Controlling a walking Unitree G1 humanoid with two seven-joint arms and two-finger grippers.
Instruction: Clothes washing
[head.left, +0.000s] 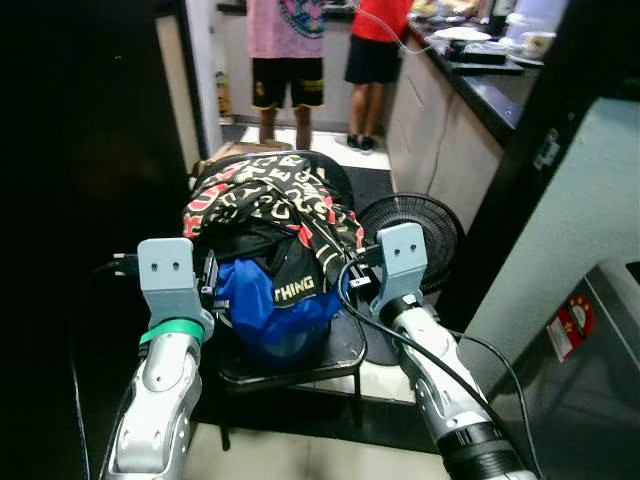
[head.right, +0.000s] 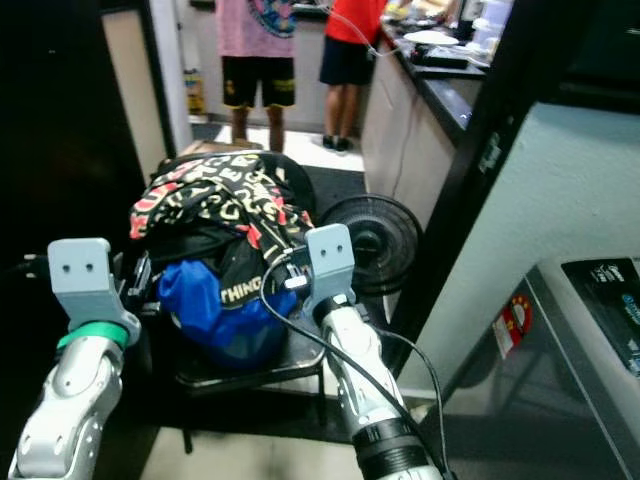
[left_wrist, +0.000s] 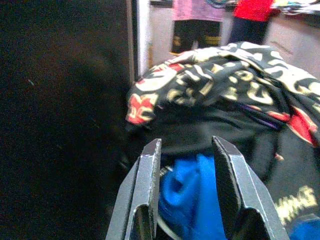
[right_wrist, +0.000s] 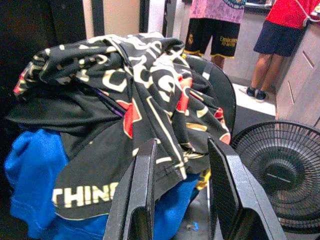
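Closest to me I see my two silver arms reaching forward, one on each side of a big pile of clothes. My left gripper has its two black fingers spread apart with nothing between them, right up near the left side of the pile. My right gripper is spread apart too, and holds nothing, close to the right side. At the bottom of the pile is a bright blue cloth. Over it hangs a black shirt with white letters, and on top lies a black top with cream and red letters. The pile sits on a dark chair. Just to the right stands a round black fan on the floor. Farther back two people stand by a long dark kitchen counter.
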